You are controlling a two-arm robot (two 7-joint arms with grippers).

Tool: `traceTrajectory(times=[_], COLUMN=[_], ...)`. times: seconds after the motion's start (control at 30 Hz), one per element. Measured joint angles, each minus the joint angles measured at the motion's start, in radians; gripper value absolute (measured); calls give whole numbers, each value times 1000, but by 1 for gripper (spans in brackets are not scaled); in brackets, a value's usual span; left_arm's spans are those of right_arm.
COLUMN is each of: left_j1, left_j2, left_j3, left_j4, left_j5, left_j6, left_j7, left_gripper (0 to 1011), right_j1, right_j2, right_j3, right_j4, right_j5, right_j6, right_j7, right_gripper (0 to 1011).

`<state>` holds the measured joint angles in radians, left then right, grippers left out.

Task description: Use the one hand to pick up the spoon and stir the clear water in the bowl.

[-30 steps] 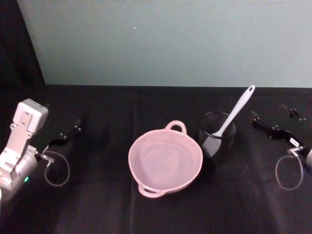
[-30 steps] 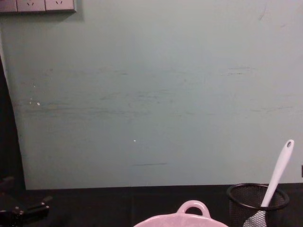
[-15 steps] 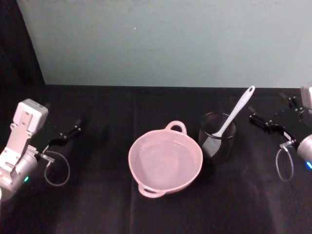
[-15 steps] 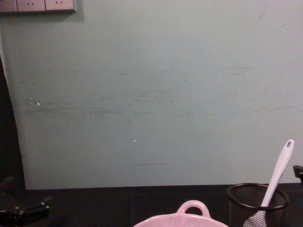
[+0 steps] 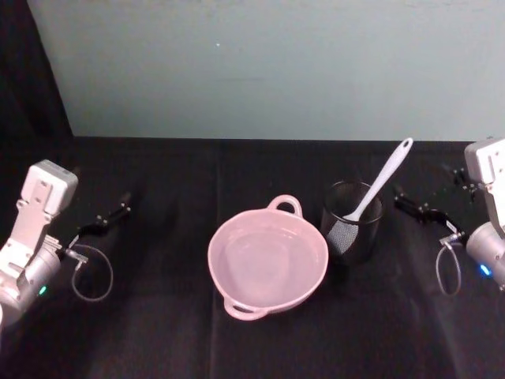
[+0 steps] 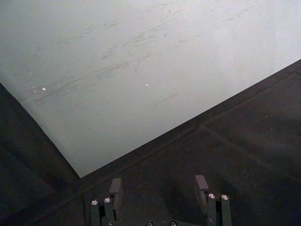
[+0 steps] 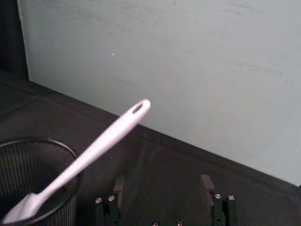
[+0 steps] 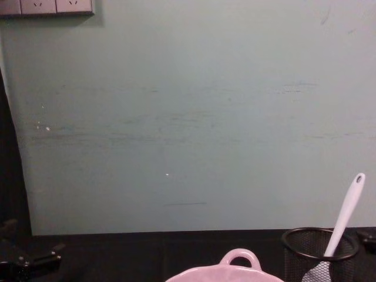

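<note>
The white spoon [image 5: 384,175] stands tilted in a black wire-mesh cup [image 5: 352,223], its blade down in the cup and its handle leaning up to the right. The pale pink bowl [image 5: 218,242] sits just left of the cup at the table's middle. My right gripper [image 5: 432,194] hovers open to the right of the cup, a short way from the spoon's handle. In the right wrist view the spoon [image 7: 101,141] lies ahead of the open right gripper [image 7: 162,186], apart from it. My left gripper [image 5: 106,218] rests open at the far left, parked.
A black cloth covers the table [image 5: 158,332]. A pale green wall [image 8: 188,117] stands right behind it, with sockets [image 8: 47,6] high at the left. The bowl's looped handle [image 8: 239,258] and the mesh cup [image 8: 320,247] show low in the chest view.
My right gripper has moved left and closer to the mesh cup and the spoon's handle. The left arm, the bowl and the spoon have not moved.
</note>
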<state>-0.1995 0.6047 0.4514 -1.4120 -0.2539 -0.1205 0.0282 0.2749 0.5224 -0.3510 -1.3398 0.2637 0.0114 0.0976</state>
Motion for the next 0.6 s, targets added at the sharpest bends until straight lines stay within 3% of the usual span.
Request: traceTrajectory(times=[0.6], left_j1=[0], left_j2=[0], left_j3=[0], left_j4=[0], left_j5=[0], left_j6=[0], left_j7=[0], left_gripper=[1005], right_j1=[-33], right_j2=[-12], right_j3=[27], right_j4=[-16], right_j5=[-43], right_j6=[19], right_j7=[-16], right_gripper=[1002])
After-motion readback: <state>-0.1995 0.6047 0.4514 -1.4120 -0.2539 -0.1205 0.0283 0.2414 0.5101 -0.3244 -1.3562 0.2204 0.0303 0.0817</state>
